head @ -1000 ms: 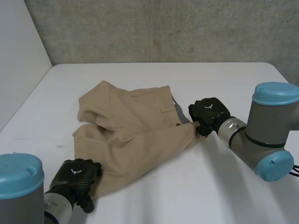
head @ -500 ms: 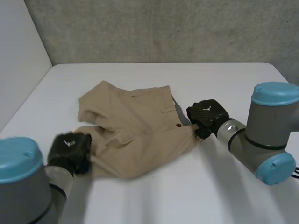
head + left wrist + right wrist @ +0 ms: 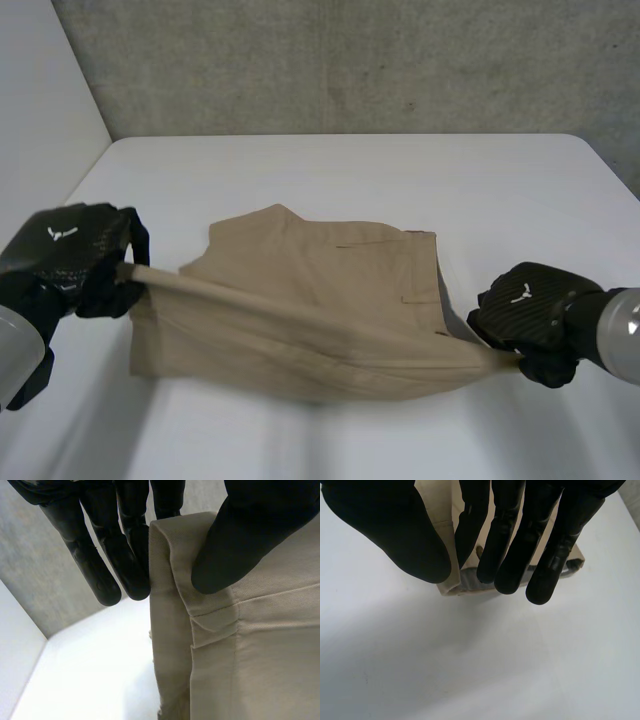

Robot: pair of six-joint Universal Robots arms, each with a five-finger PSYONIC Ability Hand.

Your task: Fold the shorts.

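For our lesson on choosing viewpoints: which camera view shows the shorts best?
The head view: the whole shorts show, one edge taut between the left robot hand and right robot hand. The left wrist view gives a pinched hem; the right wrist view, a corner at its fingertips.

One pair of shorts (image 3: 300, 300), tan. One white table (image 3: 350, 170). Two black hands in play: left hand (image 3: 65, 255), right hand (image 3: 530, 315). One small brown button (image 3: 479, 551).

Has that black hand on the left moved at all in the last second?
Yes. The left hand, pinching the shorts, went from the near edge of the table toward its left edge.
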